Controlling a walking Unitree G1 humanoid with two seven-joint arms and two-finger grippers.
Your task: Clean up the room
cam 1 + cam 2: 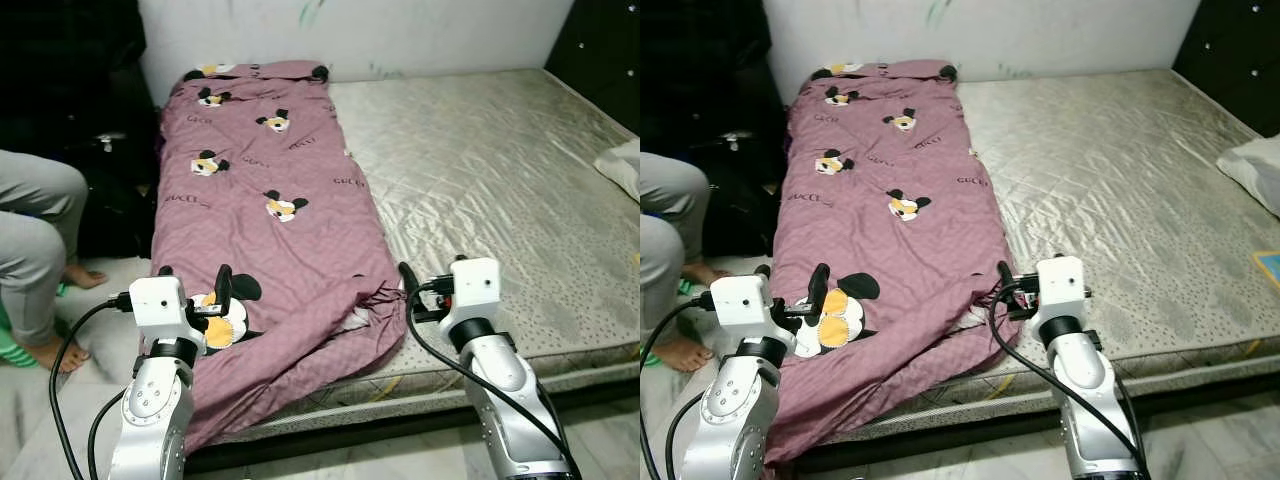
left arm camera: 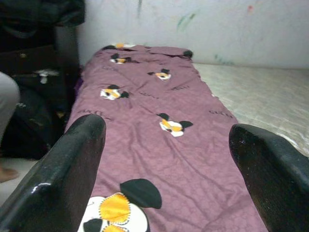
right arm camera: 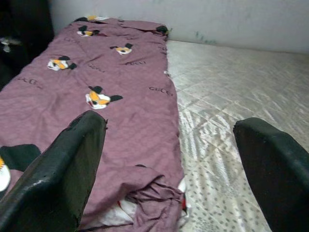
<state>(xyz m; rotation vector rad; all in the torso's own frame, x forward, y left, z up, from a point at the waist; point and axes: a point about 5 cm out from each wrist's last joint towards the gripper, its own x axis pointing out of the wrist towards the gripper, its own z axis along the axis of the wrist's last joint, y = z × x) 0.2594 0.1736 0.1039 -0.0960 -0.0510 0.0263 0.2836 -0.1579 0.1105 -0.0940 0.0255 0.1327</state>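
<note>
Bedding takes up the left eye view: a mauve blanket (image 1: 270,210) printed with cartoon mouse heads lies lengthwise along the left half of a bare quilted mattress (image 1: 500,180), its near end bunched and drooping over the mattress edge. The left pincer (image 1: 222,290) hangs over that near end, beside a large mouse print. The right pincer (image 1: 408,285) is at the blanket's crumpled near corner, over the mattress edge. A seated person's grey-trousered leg (image 1: 30,240) and bare feet show at the far left, on the floor.

Right eye view: a white pillow (image 1: 1255,170) lies at the mattress's right edge.

Left wrist view: the left pincer's fingers (image 2: 63,179) are spread wide, nothing between them, the blanket stretching away beneath toward the wall.

Right wrist view: the right pincer's fingers (image 3: 58,179) are likewise spread and hold nothing, straddling the blanket's long edge and rumpled corner, where a white lining shows.
</note>
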